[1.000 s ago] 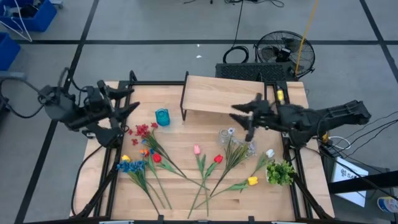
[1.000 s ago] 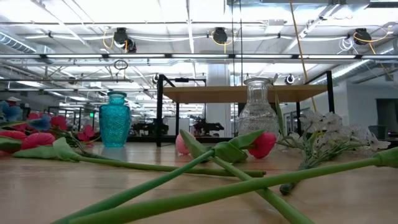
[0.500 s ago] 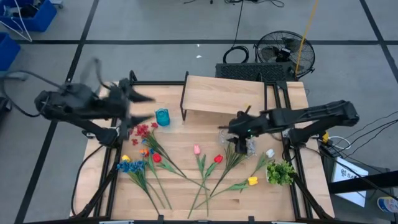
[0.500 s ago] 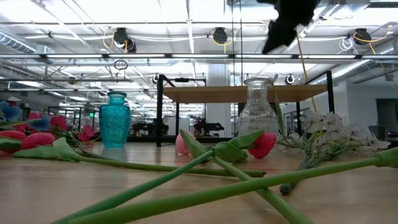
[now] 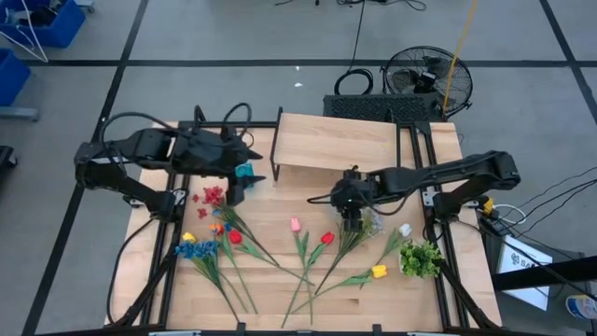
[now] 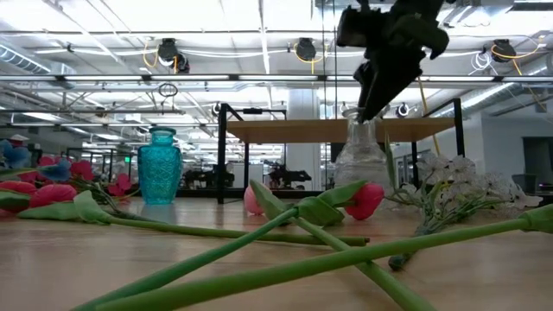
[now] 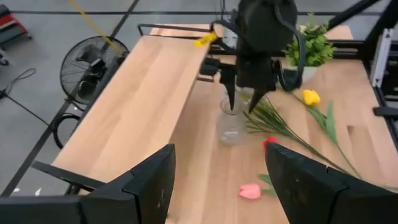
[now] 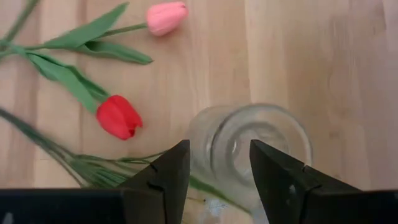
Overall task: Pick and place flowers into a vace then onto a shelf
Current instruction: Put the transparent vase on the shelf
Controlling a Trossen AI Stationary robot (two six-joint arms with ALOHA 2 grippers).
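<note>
Several flowers lie flat on the table: a red cluster (image 5: 213,196), blue ones (image 5: 191,249), a pink tulip (image 5: 296,224), a red tulip (image 5: 327,238) and a yellow one (image 5: 379,272). A clear glass vase (image 8: 249,143) stands upright near the shelf (image 5: 336,145). My right gripper (image 8: 219,180) points down over it, open, one finger over its mouth (image 6: 359,113), the other outside the rim. My left gripper (image 5: 250,168) hovers open above the teal vase (image 6: 160,166), which stands upright.
A bushy green leafy clump (image 5: 422,259) sits near the table's right edge. White blossoms (image 6: 449,177) lie beside the glass vase. Long stems cross the table's middle and near side. A fan (image 5: 427,77) and cables lie on the floor beyond the far edge.
My right gripper has tipped to point down and come down onto the glass vase's mouth. My left gripper has moved toward the table's right, from the left edge to above the teal vase. Flowers and vases have stayed put.
</note>
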